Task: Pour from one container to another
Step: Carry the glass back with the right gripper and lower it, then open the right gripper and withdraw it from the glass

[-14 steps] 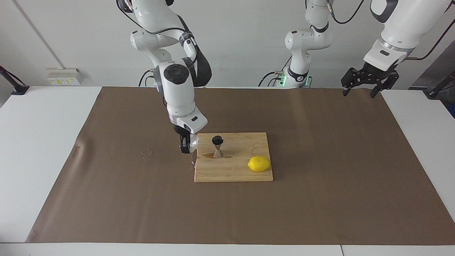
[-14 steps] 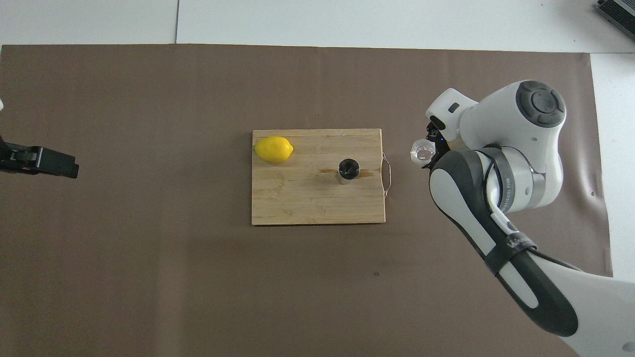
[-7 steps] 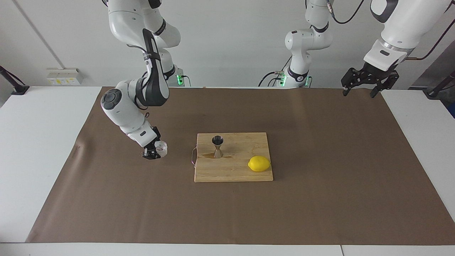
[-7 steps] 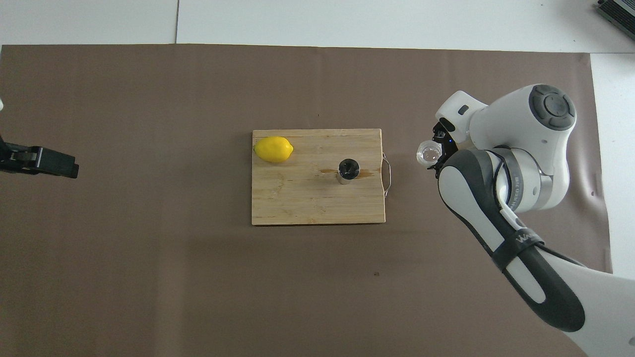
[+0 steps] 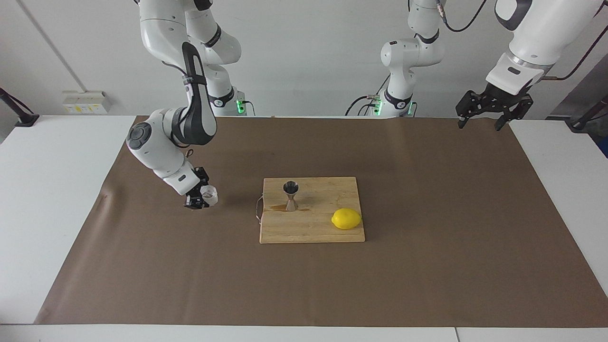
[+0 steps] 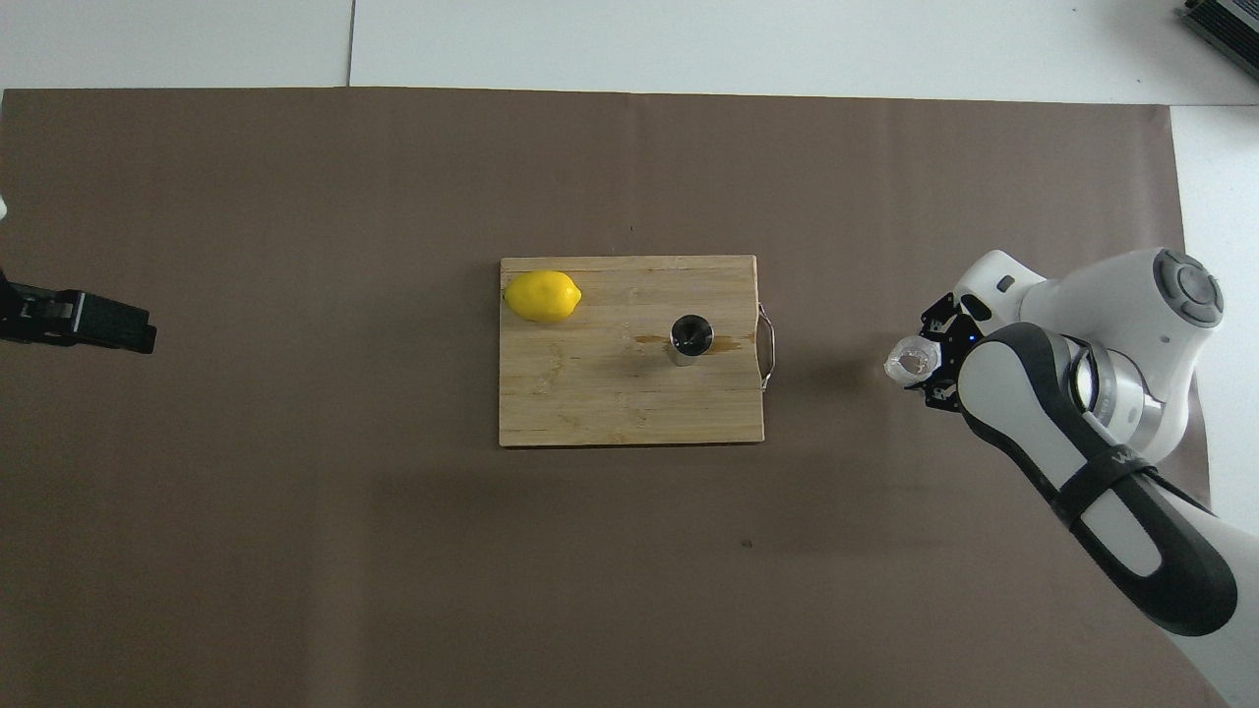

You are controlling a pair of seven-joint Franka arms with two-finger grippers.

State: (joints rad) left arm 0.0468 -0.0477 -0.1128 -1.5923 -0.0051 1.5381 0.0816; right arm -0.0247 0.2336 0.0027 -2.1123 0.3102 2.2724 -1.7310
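Toward the right arm's end of the bench, the right claw [image 5: 202, 198] grips the clear cup [image 5: 209, 194] low over the brown paper, perhaps touching it. The steel jigger [image 5: 290, 195] stands upright on the cutting board [image 5: 327, 228]. The left claw [image 5: 484, 115] waits open.

A shiny steel jigger [image 5: 290, 194] and a matt-skinned lemon [image 5: 346, 219] are seen on a pale wooden board [image 5: 318, 230]; matt brown paper [image 5: 427, 266] is laid beneath.
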